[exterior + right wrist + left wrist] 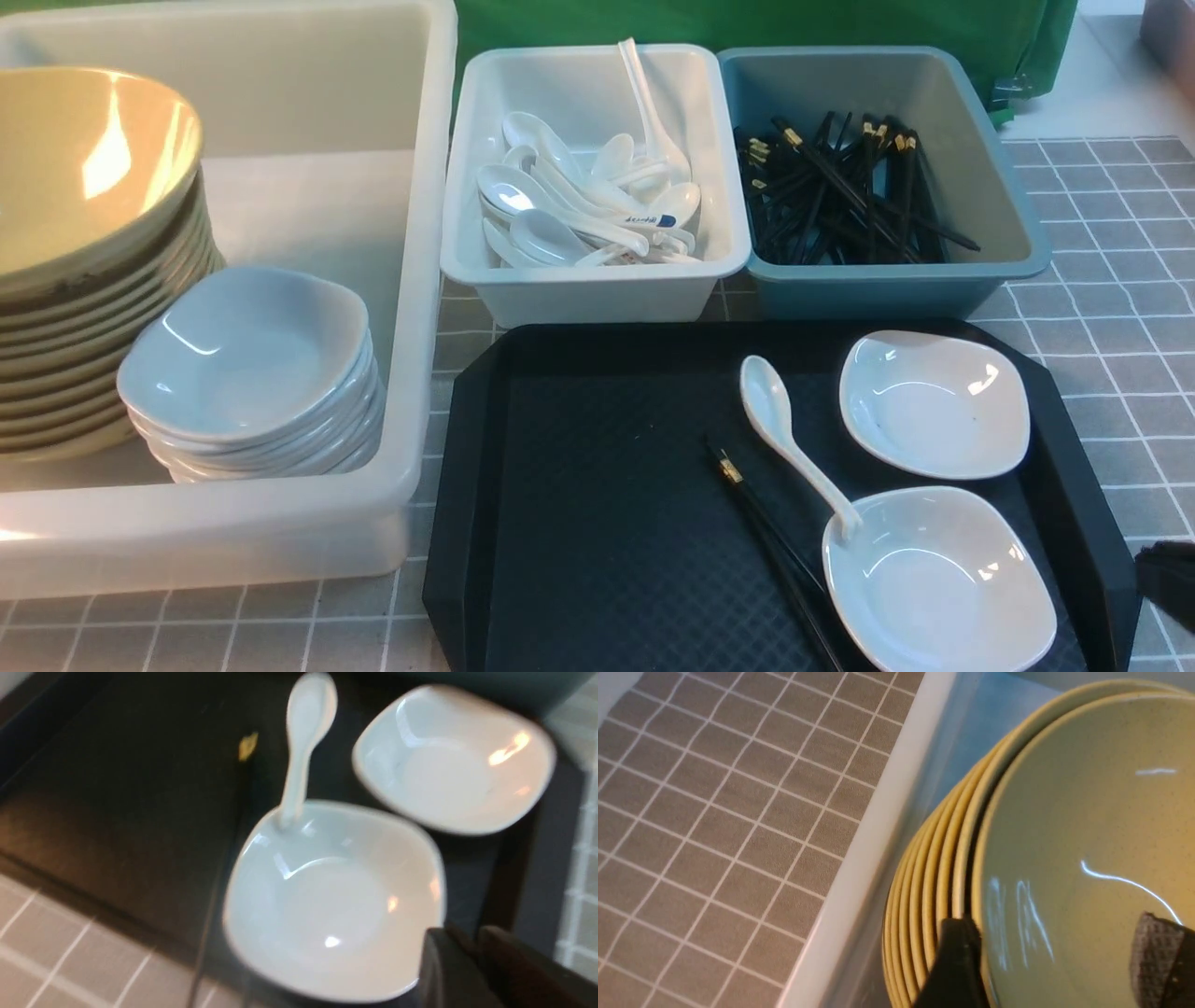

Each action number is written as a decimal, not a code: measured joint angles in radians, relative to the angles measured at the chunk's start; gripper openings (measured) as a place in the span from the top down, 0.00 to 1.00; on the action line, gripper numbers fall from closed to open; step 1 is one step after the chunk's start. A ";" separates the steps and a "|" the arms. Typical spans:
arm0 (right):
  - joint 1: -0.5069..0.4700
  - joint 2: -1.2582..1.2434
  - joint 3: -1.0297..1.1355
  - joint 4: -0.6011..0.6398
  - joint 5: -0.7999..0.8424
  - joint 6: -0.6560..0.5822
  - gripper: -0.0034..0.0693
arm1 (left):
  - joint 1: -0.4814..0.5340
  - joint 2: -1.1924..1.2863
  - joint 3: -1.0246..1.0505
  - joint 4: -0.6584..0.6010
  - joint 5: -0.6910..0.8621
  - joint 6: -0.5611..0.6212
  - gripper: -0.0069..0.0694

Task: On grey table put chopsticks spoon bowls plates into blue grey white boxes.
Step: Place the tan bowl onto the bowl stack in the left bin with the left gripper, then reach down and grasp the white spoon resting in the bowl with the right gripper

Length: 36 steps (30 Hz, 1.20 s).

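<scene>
My left gripper is open over the stack of bowls in the white tub. One finger sits outside the top bowl's rim and the other inside it. White plates are stacked beside the bowls. On the black tray lie a spoon, chopsticks and two plates. The spoon's handle rests on the nearer plate. My right gripper hovers by that plate's corner, its blurred fingers close together and holding nothing.
The pale grey-white bin holds several spoons, and the teal-blue bin holds several chopsticks. Both stand just behind the tray on the grey table. A green cloth hangs behind the bins.
</scene>
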 joint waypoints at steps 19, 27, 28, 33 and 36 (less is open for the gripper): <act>0.236 1.038 -0.521 0.013 -0.160 -0.105 0.34 | -0.374 -0.710 0.461 -0.189 0.031 0.190 0.87; 0.237 1.198 -0.618 0.007 -0.136 -0.102 0.56 | -0.374 -0.864 0.780 -0.168 -0.028 0.198 0.92; 0.237 1.198 -0.618 0.006 -0.136 -0.102 0.62 | -0.374 -0.874 0.812 -0.168 -0.040 0.198 0.92; 0.237 1.180 -0.631 0.005 -0.133 -0.105 0.83 | -0.374 -0.897 0.896 -0.168 -0.086 0.199 0.92; 0.238 1.130 -0.654 0.004 -0.105 -0.105 0.83 | -0.374 -0.900 0.935 -0.176 -0.147 0.199 0.92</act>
